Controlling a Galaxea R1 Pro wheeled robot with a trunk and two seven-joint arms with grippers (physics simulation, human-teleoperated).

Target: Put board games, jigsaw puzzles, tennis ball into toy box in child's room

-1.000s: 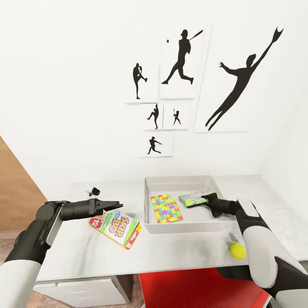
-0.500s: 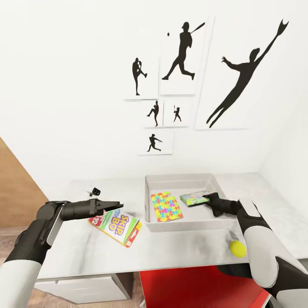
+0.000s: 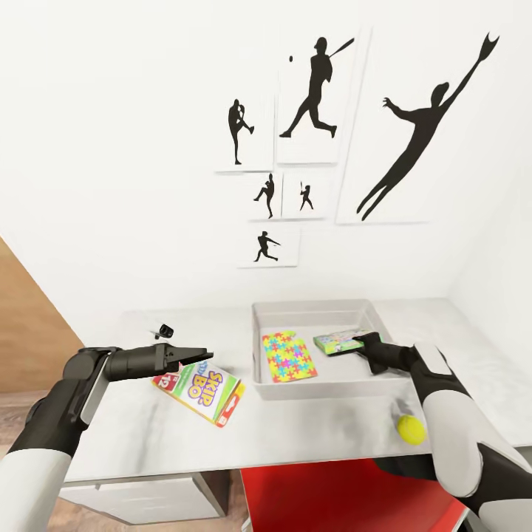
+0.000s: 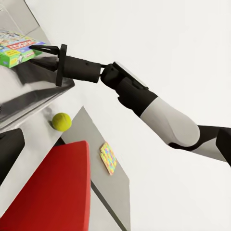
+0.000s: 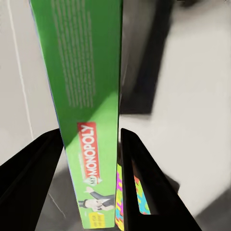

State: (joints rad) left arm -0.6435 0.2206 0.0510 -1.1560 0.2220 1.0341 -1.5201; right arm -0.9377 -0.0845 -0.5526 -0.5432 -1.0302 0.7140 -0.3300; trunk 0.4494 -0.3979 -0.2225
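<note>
Now the Monopoly box sits clamped in the right hand over the toy box.

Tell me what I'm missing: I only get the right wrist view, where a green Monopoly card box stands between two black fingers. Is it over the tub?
Observer: Yes. In the head view the right gripper holds the green Monopoly box inside the shallow light-grey plastic toy box.
Operator: Anything else in there?
Observer: One flat multicoloured jigsaw square lies on its floor.
Operator: And the left arm?
Observer: The left gripper is at the top edge of the white SKIP BO box with orange sides, left of the tub; I cannot tell its grip.
Operator: The ball?
Observer: The small yellow-green tennis ball sits on the pale table top.
</note>
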